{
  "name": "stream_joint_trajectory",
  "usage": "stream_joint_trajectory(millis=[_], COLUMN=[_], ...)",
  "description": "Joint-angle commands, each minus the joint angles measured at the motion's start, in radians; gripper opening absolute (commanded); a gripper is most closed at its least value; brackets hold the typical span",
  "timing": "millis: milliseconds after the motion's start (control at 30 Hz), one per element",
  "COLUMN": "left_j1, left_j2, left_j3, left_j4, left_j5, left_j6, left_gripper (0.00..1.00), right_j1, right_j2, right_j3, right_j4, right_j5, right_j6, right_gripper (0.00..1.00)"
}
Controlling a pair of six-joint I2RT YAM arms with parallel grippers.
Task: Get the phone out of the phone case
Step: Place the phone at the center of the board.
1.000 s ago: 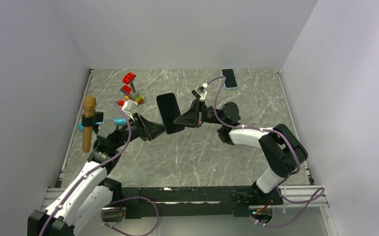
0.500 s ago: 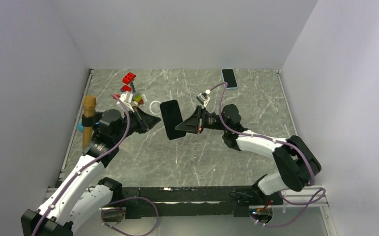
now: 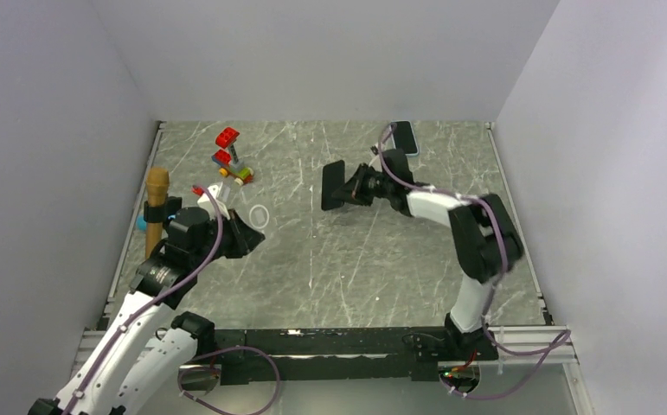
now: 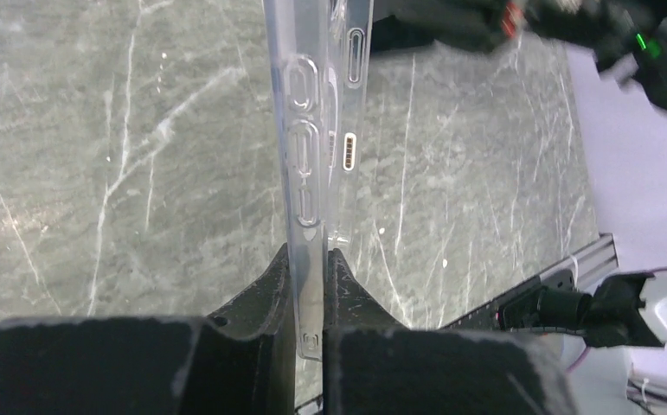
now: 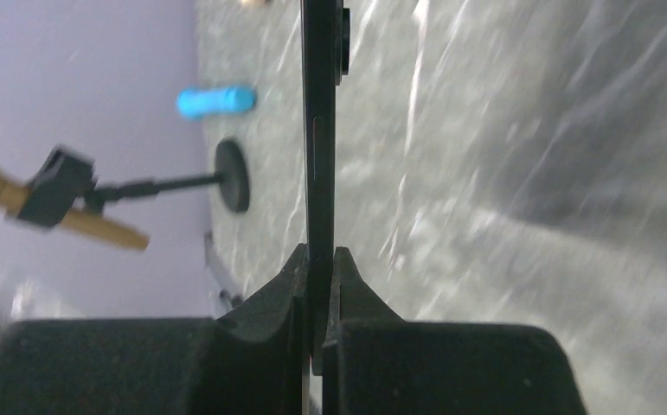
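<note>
From above, over the grey marble table [image 3: 312, 259], the right gripper [image 3: 353, 185] is clamped on the flat black phone [image 3: 333, 184], lifted up near the far side. Well apart, the left gripper [image 3: 245, 236] sits on the left, near a small white ring [image 3: 259, 215]. On the left wrist camera, the left fingers [image 4: 265, 294] squeeze the clear soft plastic phone case [image 4: 317, 130], which stands on edge, and the phone is out of it. On the right wrist camera, the right fingers [image 5: 269, 298] pinch the phone's thin edge
</note>
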Motion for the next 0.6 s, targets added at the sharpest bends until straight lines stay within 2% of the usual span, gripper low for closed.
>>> stream_joint_trajectory(millis=[0,200,367,433,567], left_j1=[0.000,-0.002,-0.002,-0.002,-0.002], left_j2=[-0.050,-0.123,-0.142,-0.143,-0.144], left_j3=[-0.013,-0.051,-0.060,-0.060,-0.069], left_j4=[-0.091,-0.132,-0.156,-0.168,-0.168], left_j5=[0.075,0.126,0.148,0.150,0.160], left_j6=[0.047,0.035,0.028,0.031,0.020], left_gripper=[0.00,0.00,0.00,0.00,0.00], right_j1=[-0.020,-0.014,0.008,0.014,0.019], right_j2=[0.283,0.676,0.911,0.979,1.043], right_j3=[0.343,0.911,1.270,1.369,1.423], right_j4=[-0.039,-0.150,-0.254,-0.288,-0.269], right_j5=[0.006,-0.003,0.000,-0.010,-0.019], right_j6=[-0.061,-0.001,0.017,0.017,0.035], right_gripper=[0.00,0.00,0.00,0.00,0.02])
